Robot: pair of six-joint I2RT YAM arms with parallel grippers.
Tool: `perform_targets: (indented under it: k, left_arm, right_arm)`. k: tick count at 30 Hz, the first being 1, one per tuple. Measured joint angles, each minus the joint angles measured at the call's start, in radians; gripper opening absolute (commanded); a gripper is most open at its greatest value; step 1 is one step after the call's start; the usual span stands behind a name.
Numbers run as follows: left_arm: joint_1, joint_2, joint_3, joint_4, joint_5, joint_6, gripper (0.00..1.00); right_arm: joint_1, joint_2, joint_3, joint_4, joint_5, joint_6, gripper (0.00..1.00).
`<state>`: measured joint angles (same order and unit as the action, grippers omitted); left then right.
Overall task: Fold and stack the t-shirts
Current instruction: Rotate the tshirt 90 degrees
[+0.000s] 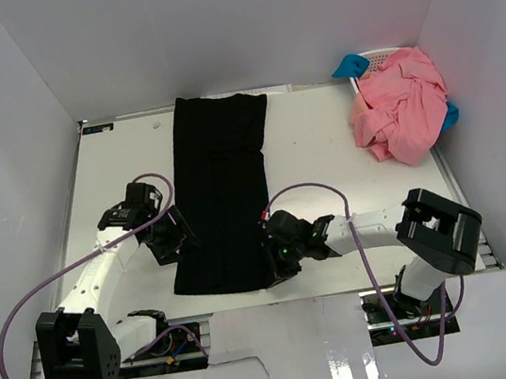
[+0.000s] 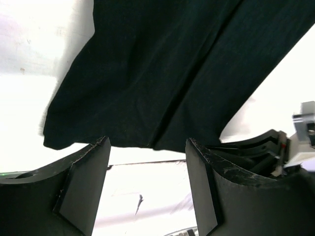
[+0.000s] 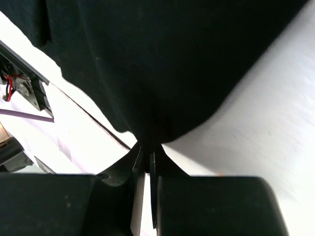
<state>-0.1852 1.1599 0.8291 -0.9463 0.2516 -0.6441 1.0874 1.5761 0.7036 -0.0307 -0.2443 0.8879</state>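
My right jaws are clenched on the near right corner of the black t-shirt (image 1: 225,194), with the hem pinched thin between them. My left jaws are released and stand wide apart just beside the left edge of the same shirt, close to its near hem, and nothing is between them. The shirt lies on the table (image 1: 322,141) as a long narrow strip that runs from the far edge toward my bases. The pink t-shirts (image 1: 402,115) are heaped on the white basket (image 1: 376,57) in the far right corner, well apart. I judge that the step in hand is to take both near corners and carry the hem to the far end, so that the strip folds in half. To do it well, I think the left side must first go lower and toward the corner, until the hem comes between the jaws. Then it should close on all layers, not only the top one. Both grips should sit on the same line of the hem, otherwise the fold will be crooked. Then I should lift both sides together, low over the table, and move them evenly so the cloth does not bunch.
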Motion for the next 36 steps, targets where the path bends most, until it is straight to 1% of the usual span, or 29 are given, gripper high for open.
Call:
perform_targets:
  k: [11, 13, 14, 22, 28, 31, 32, 34, 35, 36]
  left_arm:
    - [0.0, -0.042, -0.078, -0.011, 0.08, 0.008, 0.73]
    - [0.0, -0.048, -0.085, -0.015, 0.094, 0.009, 0.73]
    - [0.0, -0.047, -0.086, -0.019, 0.098, 0.01, 0.73]
    - [0.0, -0.011, -0.077, -0.019, 0.125, 0.023, 0.73]
    - [0.0, -0.011, -0.088, -0.018, 0.138, 0.027, 0.73]
    - [0.0, -0.011, -0.125, -0.021, 0.15, 0.031, 0.74]
    - [0.0, -0.01, -0.137, -0.025, 0.154, 0.034, 0.74]
    - [-0.002, -0.007, -0.153, -0.036, 0.157, 0.042, 0.74]
    - [-0.003, -0.006, -0.157, -0.044, 0.159, 0.047, 0.74]
    - [-0.006, -0.005, -0.162, -0.047, 0.161, 0.052, 0.74]
  right_arm:
    - [-0.026, -0.145, -0.114, -0.069, 0.023, 0.008, 0.08]
    - [-0.028, -0.152, -0.129, -0.079, 0.02, 0.012, 0.09]
    - [-0.03, -0.153, -0.13, -0.08, 0.017, 0.011, 0.08]
    - [-0.048, -0.14, -0.108, -0.117, 0.009, -0.013, 0.08]
    - [-0.09, -0.214, -0.159, -0.155, 0.013, -0.024, 0.08]
    - [-0.101, -0.233, -0.164, -0.181, 0.017, -0.032, 0.08]
    - [-0.105, -0.235, -0.164, -0.187, 0.018, -0.035, 0.15]
    - [-0.108, -0.239, -0.164, -0.196, 0.018, -0.04, 0.24]
    - [-0.109, -0.24, -0.163, -0.199, 0.013, -0.042, 0.32]
    - [-0.11, -0.24, -0.161, -0.201, 0.008, -0.045, 0.34]
